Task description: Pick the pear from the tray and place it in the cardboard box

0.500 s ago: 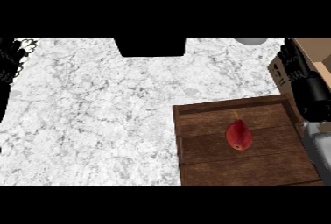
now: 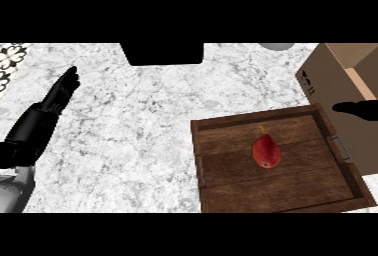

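The white marble counter point(image 2: 148, 125) carries a dark wooden tray point(image 2: 221, 195) at the near right, and a tan cardboard box point(image 2: 332, 80) stands just behind it at the far right; dark marks on the box wall cannot be read. The left hand point(image 2: 55, 100) rests at the left, fingers straight. The right hand point(image 2: 358, 109) shows over the box; whether it is released cannot be told. The red pear point(image 2: 266, 152) lies untouched mid-tray, so the reach likely comes next.
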### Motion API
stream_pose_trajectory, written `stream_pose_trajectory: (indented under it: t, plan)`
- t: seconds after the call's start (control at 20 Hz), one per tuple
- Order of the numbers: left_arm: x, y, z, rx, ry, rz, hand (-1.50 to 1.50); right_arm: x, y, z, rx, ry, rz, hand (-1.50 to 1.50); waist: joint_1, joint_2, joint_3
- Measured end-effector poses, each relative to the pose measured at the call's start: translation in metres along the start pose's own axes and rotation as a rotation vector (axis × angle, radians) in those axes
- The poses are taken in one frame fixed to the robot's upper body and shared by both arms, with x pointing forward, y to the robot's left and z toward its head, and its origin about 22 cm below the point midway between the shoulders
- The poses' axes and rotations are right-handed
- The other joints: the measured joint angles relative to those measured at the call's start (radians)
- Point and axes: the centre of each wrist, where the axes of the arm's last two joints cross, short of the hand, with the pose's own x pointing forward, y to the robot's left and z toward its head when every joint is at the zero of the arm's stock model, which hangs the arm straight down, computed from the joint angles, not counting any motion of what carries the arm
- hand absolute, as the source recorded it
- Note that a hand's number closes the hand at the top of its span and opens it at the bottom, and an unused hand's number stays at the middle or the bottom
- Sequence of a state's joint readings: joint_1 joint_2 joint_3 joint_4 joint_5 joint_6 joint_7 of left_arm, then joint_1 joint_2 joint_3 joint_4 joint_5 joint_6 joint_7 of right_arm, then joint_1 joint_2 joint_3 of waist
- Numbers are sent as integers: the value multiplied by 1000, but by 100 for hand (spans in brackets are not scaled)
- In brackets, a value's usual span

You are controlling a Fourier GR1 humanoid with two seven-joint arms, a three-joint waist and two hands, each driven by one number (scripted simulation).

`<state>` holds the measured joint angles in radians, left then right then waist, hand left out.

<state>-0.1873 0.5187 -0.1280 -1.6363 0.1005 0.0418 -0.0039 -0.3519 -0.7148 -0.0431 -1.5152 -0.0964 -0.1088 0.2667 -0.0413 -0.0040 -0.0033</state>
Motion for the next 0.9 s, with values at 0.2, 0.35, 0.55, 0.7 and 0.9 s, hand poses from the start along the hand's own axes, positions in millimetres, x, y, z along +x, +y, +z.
stream_pose_trajectory:
  t: [0.2, 0.35, 0.55, 0.7, 0.9]
  plan:
    - [-14, -18, 0, -56, 0, 24, 0, -4, -11, 24, 48, 22, 119, -150, 8, 0, 1]
    - [-14, -20, -3, -84, -3, 33, 0, -7, -12, 37, 127, -8, 217, -150, 16, 1, 2]
    - [-14, -22, -5, -104, -10, 35, 0, 13, -11, 40, 231, -19, 344, -150, 31, 2, 2]
    - [-15, -23, -7, -112, -15, 36, 0, 29, -8, 39, 339, 25, 454, -150, 41, 4, 1]
    - [-16, -34, -13, -128, -21, 42, 0, 52, 6, 37, 493, 85, 588, -150, 54, 7, 1]
